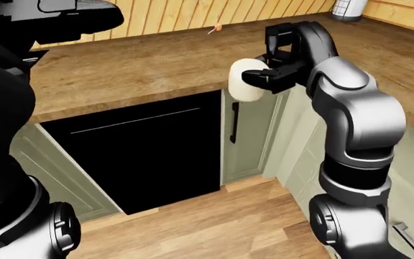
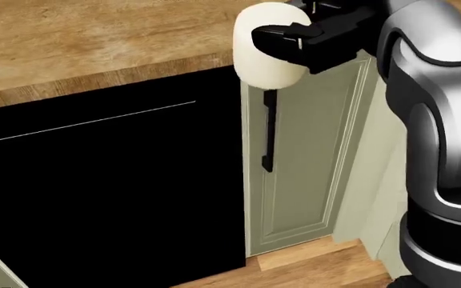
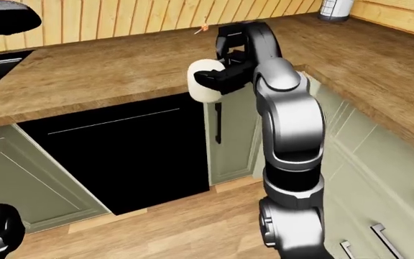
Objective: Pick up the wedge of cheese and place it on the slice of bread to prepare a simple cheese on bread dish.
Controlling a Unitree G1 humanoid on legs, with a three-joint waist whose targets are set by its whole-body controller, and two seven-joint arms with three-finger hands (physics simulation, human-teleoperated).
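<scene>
Cream-white and rounded, the cheese (image 1: 244, 80) sits clamped in the right hand (image 1: 270, 79) in the left-eye view — black fingers wrap its side, over the wooden counter (image 1: 135, 70) edge. The left arm (image 1: 9, 108) fills that view's left side; its hand is out of sight. No bread shows anywhere.

Head view: the cheese top is just inside the frame, and below it lie a black appliance front (image 2: 102, 198) and a green cabinet door (image 2: 310, 162), whose dark handle (image 2: 268, 138) is partly hidden by the cheese.

Right-eye view: a small orange thing (image 3: 204, 26) near the plank wall is too tiny to identify — a pale container (image 3: 334, 7) is cropped at top.
</scene>
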